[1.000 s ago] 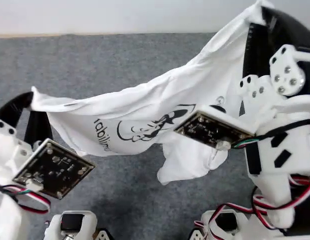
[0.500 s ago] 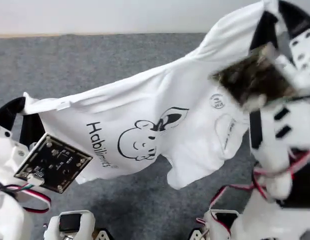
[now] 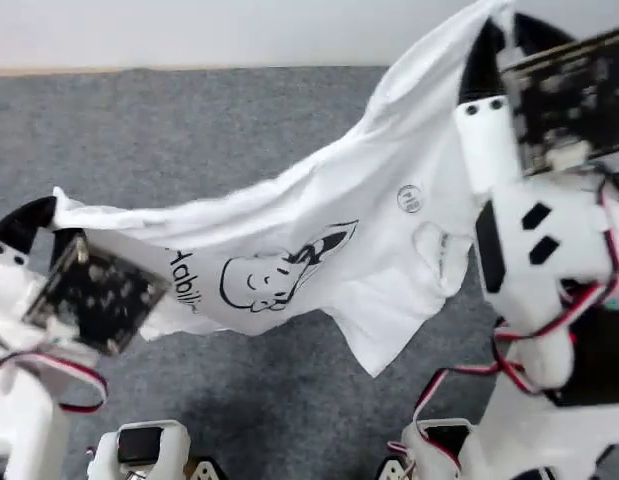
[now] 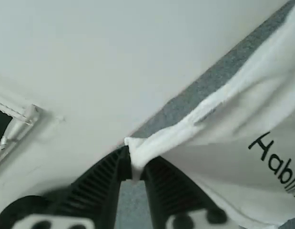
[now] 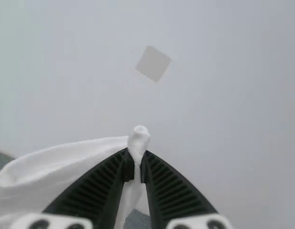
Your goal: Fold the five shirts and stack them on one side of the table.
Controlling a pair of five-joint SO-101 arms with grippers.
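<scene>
1. Hanging between the two arms, a white shirt spans the scene on a slant, from the near left up to the far right.
2. Left tool: black ribbed fingers closed together on a bunched corner of the shirt. A small tuft of cloth pokes out past the fingertips. In the high view this grip sits at the left edge of the scene, over the grey surface.
3. Right tool: fingers likewise pinched on a narrow twist of white fabric, with a rounded knob of cloth standing above the tips. In the high view this grip is at the far right, against the pale wall.
4. Shirt state: unfolded, and stretched along its upper edge between the two grips. The printed side faces the overhead camera, showing a cartoon figure with dark lettering to its left and a small round mark to its right.
5. One loose flap of the shirt droops toward the near centre, ending in a point. Whether it touches the surface cannot be told from above.
6. Green-black circuit board sits on the left wrist, partly in front of the shirt's left end.
</scene>
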